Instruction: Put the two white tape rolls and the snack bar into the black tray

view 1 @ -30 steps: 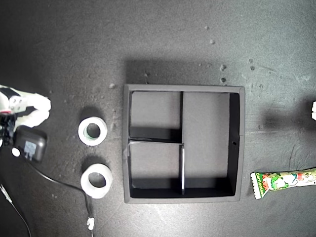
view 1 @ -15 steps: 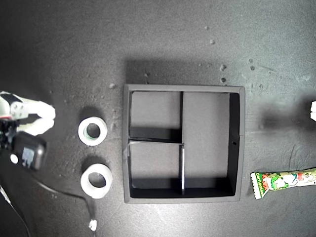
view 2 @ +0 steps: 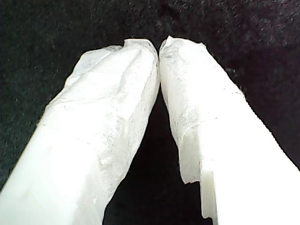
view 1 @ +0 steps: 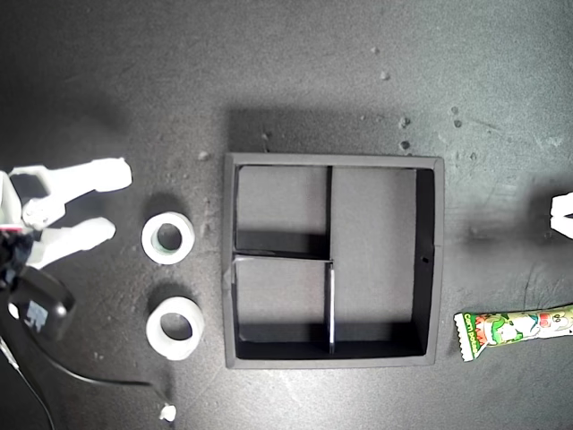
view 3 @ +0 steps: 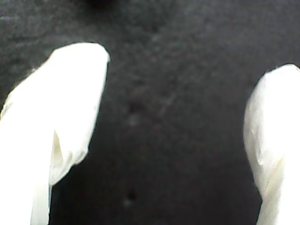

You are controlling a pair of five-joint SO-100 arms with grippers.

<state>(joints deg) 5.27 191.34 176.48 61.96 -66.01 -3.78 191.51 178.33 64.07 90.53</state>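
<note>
Two white tape rolls lie to the left of the black tray (view 1: 331,159) in the exterior view, one (view 1: 167,237) farther up and one (view 1: 175,328) lower. The snack bar (view 1: 515,330) lies at that view's right, beside the tray's lower corner. All the tray's compartments are bare. My second gripper (view 1: 115,199) (view 3: 192,63) is open, its white fingers spread just left of the upper roll without touching it. My first gripper (view 2: 158,47) is shut on nothing over the dark table. Only a white tip (view 1: 564,215) shows at the exterior view's right edge, above the snack bar.
A black camera block (view 1: 38,309) rides on the arm at the exterior view's left. Its thin cable (view 1: 98,381) trails along the table below the lower roll and ends in a small white plug (view 1: 167,413). Pale specks dot the dark table above the tray.
The arm at the exterior view's left has reached rightward toward the upper roll and spread its fingers. Its black block and cable shifted down. The white tip at the right edge moved slightly.
</note>
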